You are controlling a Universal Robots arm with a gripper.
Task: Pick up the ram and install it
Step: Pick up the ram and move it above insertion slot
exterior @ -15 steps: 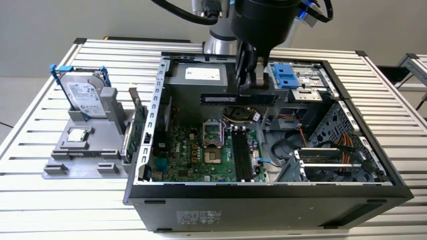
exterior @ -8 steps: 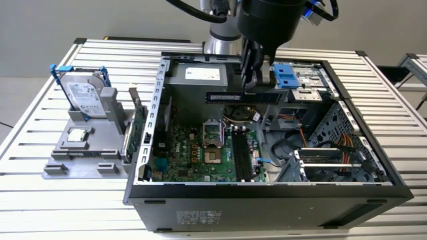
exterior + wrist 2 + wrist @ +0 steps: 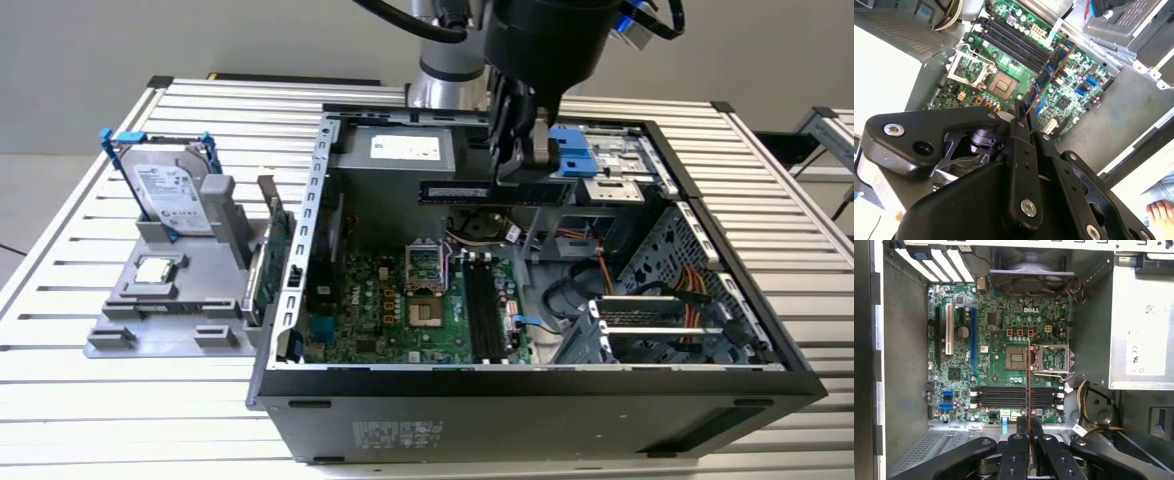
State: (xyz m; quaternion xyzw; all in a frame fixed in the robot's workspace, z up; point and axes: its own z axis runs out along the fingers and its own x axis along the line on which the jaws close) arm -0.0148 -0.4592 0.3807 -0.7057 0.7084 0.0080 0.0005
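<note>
The ram is held clamped in the gripper above the motherboard, crosswise to the memory slots, so alignment is judged outstanding.

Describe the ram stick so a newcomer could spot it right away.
Look at the open computer case, above its green motherboard. The claw hangs there, shut on the ram: a thin blue stick, the one board held in the air rather than seated.
</note>
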